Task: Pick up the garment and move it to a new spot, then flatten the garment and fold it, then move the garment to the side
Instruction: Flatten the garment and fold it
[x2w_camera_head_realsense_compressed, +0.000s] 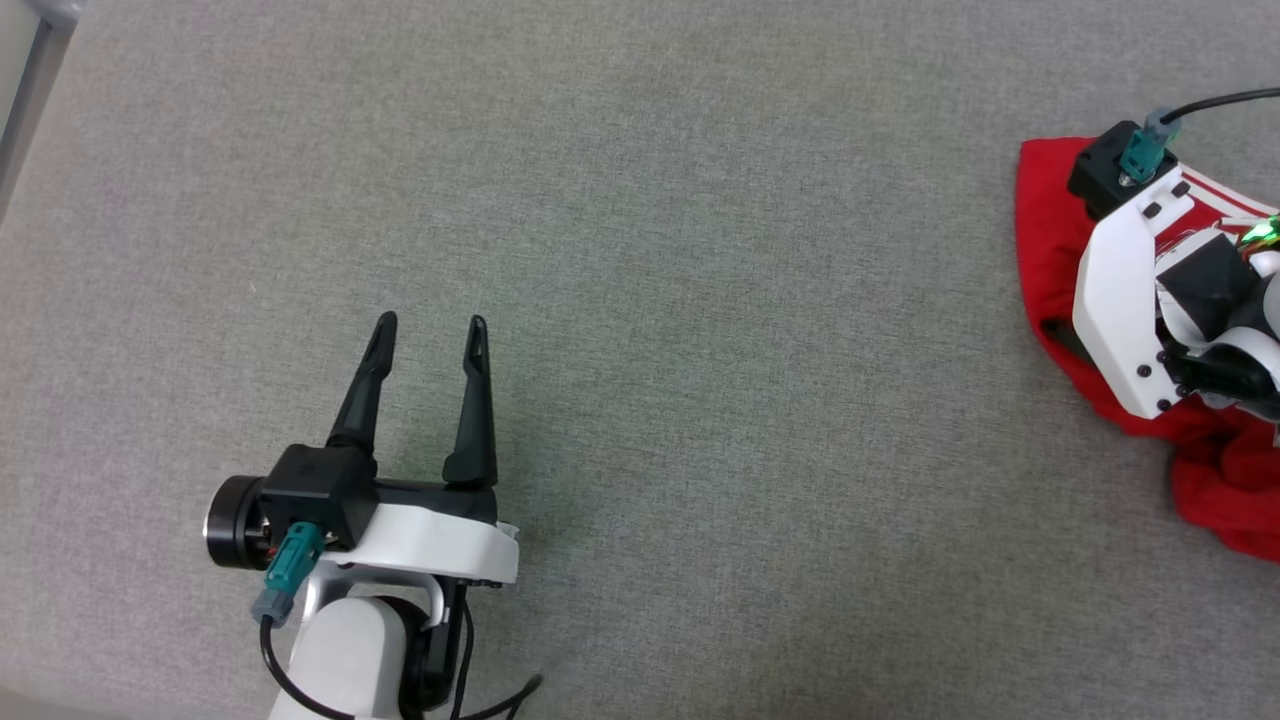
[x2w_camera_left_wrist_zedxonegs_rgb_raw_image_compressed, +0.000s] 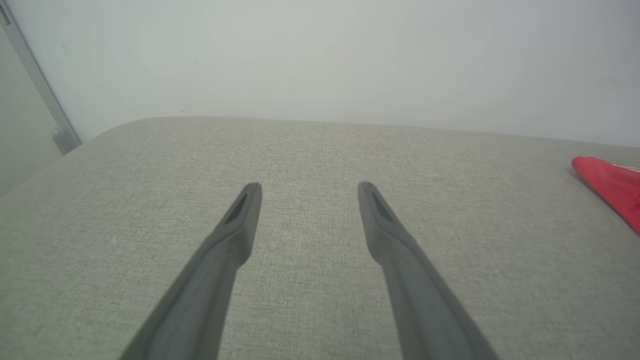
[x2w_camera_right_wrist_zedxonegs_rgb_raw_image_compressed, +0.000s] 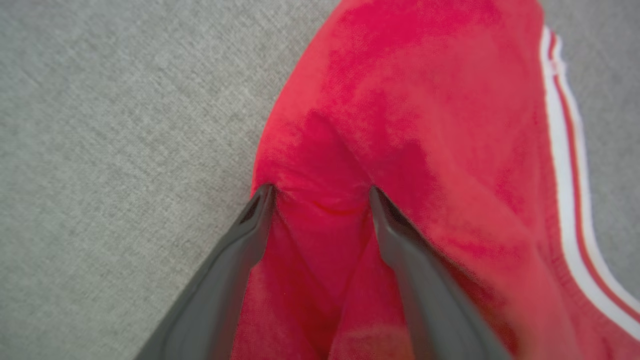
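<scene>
**Pick-up barely begun**

The crumpled red soft-fabric T-shirt (x2w_camera_head_realsense_compressed: 1045, 230) with white striped trim lies at the right of the grey woven-fabric surface (x2w_camera_head_realsense_compressed: 700, 300). The right pincer (x2w_camera_right_wrist_zedxonegs_rgb_raw_image_compressed: 320, 192) straddles a fold of it, jaws spread and not yet closed. The left pincer (x2w_camera_head_realsense_compressed: 431, 322) hovers open and empty, well apart. Moving, flattening and folding all remain.

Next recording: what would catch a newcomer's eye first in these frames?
The red garment lies bunched at the head view's right edge on the grey fabric surface. The right gripper is down on it, its open fingers straddling a raised fold. The left gripper hangs open above bare surface at lower left.
</scene>
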